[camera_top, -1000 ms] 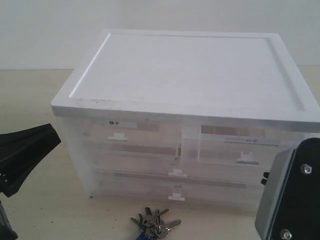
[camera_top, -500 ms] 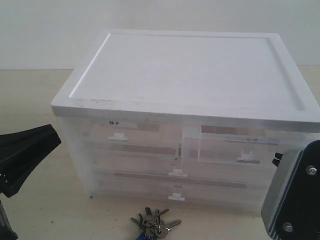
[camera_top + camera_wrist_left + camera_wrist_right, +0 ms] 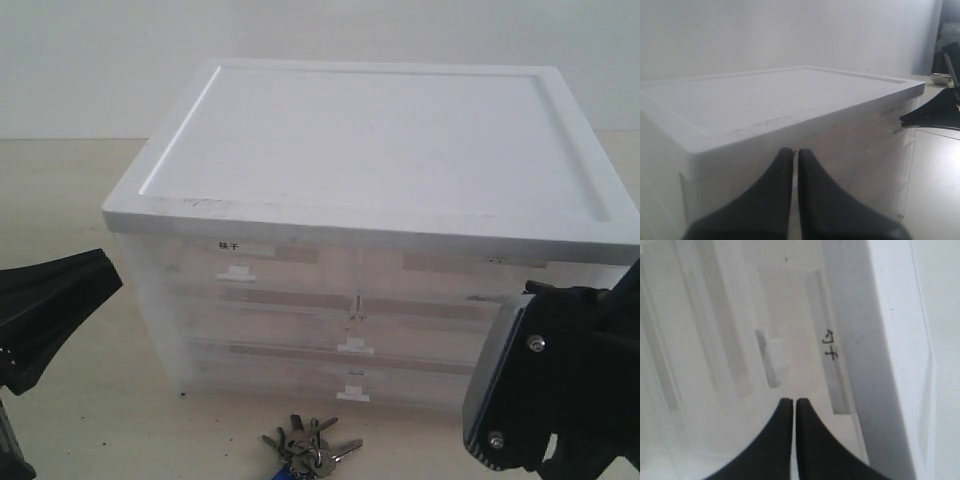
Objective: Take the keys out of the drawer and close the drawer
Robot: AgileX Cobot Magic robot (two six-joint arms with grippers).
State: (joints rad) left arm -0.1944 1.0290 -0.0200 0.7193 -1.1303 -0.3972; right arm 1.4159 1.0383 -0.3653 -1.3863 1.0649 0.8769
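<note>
The keys [image 3: 305,450], silver with a blue fob, lie on the table in front of the cabinet. The drawer [image 3: 450,275], upper right with a brownish tape strip, sits flush with the cabinet front. The right wrist view shows the drawer's face [image 3: 790,315], its white tab handle [image 3: 772,360] and the faintly marked tape [image 3: 831,355]. My right gripper [image 3: 794,401] is shut and empty, with its tips right at the drawer face beside the tab. My left gripper [image 3: 795,151] is shut and empty, off the cabinet's left side [image 3: 60,300].
The white-topped plastic cabinet [image 3: 380,140] fills the middle of the table. It holds a left half-width drawer with a bold label [image 3: 235,262] and full-width drawers [image 3: 340,335] below. The bulky right arm [image 3: 550,385] stands before its right front corner.
The drawer stood pulled out and has slid in flush with the cabinet. My right arm has moved left and toward the drawer front. The keys and left arm have not moved.
</note>
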